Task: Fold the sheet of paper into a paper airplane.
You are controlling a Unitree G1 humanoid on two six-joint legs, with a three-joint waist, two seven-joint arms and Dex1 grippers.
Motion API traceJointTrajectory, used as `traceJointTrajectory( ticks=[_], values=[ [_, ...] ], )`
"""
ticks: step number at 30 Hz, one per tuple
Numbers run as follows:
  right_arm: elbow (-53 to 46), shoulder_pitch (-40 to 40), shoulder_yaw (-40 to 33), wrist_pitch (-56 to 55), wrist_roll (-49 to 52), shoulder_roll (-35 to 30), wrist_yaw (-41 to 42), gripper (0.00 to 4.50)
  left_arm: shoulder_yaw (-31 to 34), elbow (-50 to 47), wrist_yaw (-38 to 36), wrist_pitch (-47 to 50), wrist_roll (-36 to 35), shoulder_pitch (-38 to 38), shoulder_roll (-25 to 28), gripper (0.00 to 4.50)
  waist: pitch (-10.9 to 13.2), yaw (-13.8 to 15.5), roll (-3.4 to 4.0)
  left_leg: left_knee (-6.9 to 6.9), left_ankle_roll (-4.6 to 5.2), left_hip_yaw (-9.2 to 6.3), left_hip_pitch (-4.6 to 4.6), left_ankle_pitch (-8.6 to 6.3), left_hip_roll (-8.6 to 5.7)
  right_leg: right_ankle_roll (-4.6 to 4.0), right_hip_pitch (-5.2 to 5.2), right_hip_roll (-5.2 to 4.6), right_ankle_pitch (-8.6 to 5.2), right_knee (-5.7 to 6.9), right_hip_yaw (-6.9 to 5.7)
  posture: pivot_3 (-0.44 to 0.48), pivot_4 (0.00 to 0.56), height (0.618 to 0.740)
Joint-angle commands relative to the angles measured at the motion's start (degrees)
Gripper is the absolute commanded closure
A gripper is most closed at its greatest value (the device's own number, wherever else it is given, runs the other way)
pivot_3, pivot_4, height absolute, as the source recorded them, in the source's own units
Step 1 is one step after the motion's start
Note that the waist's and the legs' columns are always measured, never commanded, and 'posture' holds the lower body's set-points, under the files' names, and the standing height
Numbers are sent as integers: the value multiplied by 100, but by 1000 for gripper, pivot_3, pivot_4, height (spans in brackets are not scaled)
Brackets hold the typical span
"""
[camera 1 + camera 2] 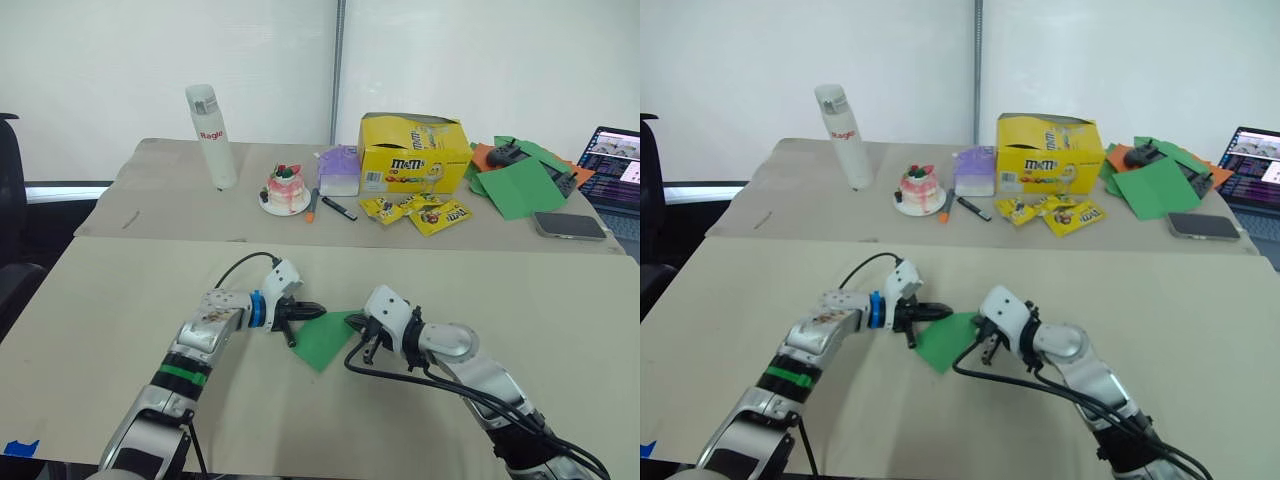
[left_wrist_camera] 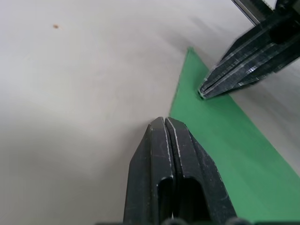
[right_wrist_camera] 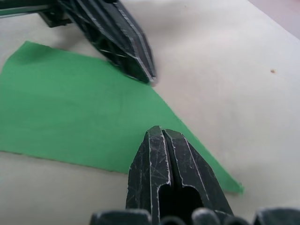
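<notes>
Both claws pressed together, tips down on the work. Left claw (image 1: 300,315) bears on one edge of the sheet of paper (image 1: 328,338); right claw (image 1: 366,335) presses the opposite, pointed end. The sheet lies flat between them on the bench (image 1: 120,300), already a tapered, wedge-like shape. Judged partway folded: no wings or slim finished airplane form yet.

Matt green sheet of paper (image 3: 79,117); smooth, seemingly matt beige table (image 1: 560,310); scuffed black plastic-looking fingers (image 3: 154,173).

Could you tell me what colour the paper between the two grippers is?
Bright green; the sheet of paper shows best in the right wrist view.
</notes>
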Motion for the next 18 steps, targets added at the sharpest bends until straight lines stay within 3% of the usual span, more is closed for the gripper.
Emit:
traceJointTrajectory(
  ticks=[1, 7, 15, 18],
  values=[
    [193, 15, 118, 5, -52, 3, 80, 4500, 255, -394, -85, 247, -215, 273, 333, 4452, 0, 5, 0, -1, 0, 0, 2, 0, 1, 0, 0, 0, 0, 0, 0, 0, 150, 722],
    [255, -33, 149, -53, -53, 2, 152, 4500, 513, -586, -280, 239, -551, 366, 586, 4452, 1, 21, -2, 0, -1, 1, 4, 0, 2, -2, 1, -2, 0, 3, -2, 0, 150, 722],
    [-123, -14, -170, -112, 130, -213, 341, 4500, 458, -355, -544, 498, -829, -92, 439, 4452, 2, 49, -3, 0, -1, 1, -4, 0, -3, -2, -3, -4, 0, 1, -4, 0, 150, 722],
    [-340, 66, -222, -137, 219, -333, 441, 4500, 423, 40, -677, 562, -828, -470, 410, 3702, 3, 70, -4, 1, 0, 1, -7, 0, -8, -1, -4, -6, 0, -2, -3, 0, 150, 722]
  ],
)
